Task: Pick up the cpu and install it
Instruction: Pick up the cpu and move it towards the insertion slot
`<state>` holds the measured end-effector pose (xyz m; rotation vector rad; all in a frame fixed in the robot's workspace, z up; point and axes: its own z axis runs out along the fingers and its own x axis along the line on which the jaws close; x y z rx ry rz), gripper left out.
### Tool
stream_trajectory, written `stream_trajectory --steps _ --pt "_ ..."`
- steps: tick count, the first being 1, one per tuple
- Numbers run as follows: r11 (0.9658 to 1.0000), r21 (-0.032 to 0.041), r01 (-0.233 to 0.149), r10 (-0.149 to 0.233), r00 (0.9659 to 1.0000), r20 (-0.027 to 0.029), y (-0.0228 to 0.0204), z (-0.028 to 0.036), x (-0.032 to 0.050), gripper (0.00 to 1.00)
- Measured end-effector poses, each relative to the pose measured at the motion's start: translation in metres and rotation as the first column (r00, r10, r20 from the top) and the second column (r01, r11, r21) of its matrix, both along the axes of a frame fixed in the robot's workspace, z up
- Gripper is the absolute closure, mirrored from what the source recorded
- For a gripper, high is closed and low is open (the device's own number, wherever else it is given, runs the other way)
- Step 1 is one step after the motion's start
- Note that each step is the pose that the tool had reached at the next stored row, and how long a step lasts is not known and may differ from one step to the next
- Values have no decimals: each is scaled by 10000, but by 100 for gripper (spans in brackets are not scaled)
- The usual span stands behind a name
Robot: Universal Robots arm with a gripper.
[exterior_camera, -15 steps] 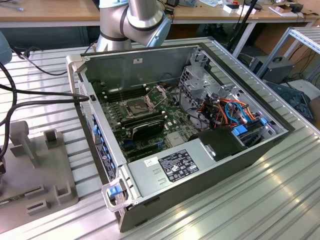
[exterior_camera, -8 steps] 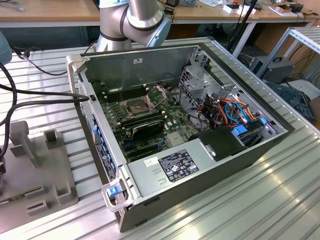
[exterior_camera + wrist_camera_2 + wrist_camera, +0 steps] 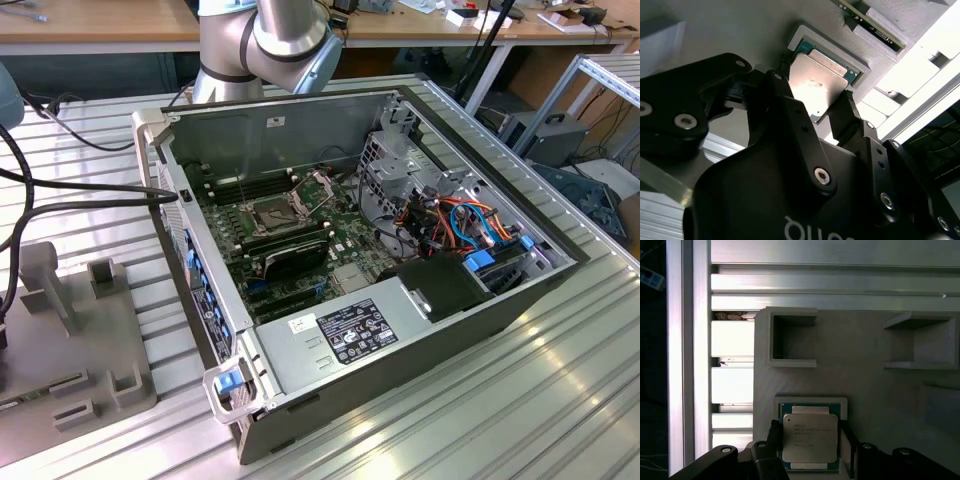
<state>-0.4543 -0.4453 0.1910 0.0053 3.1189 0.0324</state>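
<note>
big to small: table (image 3: 560, 400) is carrying the open case (image 3: 280, 130), with the grey fixture (image 3: 90, 340) sitting beside it at the exterior view's left. Inside the case the board (image 3: 350, 235) is lying flat, and the socket (image 3: 275, 212) is showing with its plate hinged up. In the first wrist view the gripper (image 3: 810, 442) is hanging over a fixture pocket, its fingers (image 3: 774, 440) pressing on two opposite edges of the cpu (image 3: 809, 432). I'm reading that as clamped on the chip. The cpu is sitting flat in that pocket, well apart from the socket.

risks I'm seeing:
- Grip is riding on thin edges only. Any off-centre squeeze and the chip is tilting or popping loose.
- Pocket walls are hugging the cpu closely, so a skewed pull is jamming a corner against the rim.
- A slip over the slotted table or the board is dropping the chip somewhere awkward.
- Socket is small with the plate standing right beside it. A rotated or offset chip is risking damaged contacts.
- Case walls and cables (image 3: 460, 215) are crowding the space around the socket.
</note>
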Motion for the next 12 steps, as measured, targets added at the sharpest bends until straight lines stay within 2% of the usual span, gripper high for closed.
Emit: stream_trajectory --steps 3,12 --pt "10000 0 0 0 10000 -1 0 0 0 45" --pt "10000 2 -1 1 10000 0 0 -7 0 45"
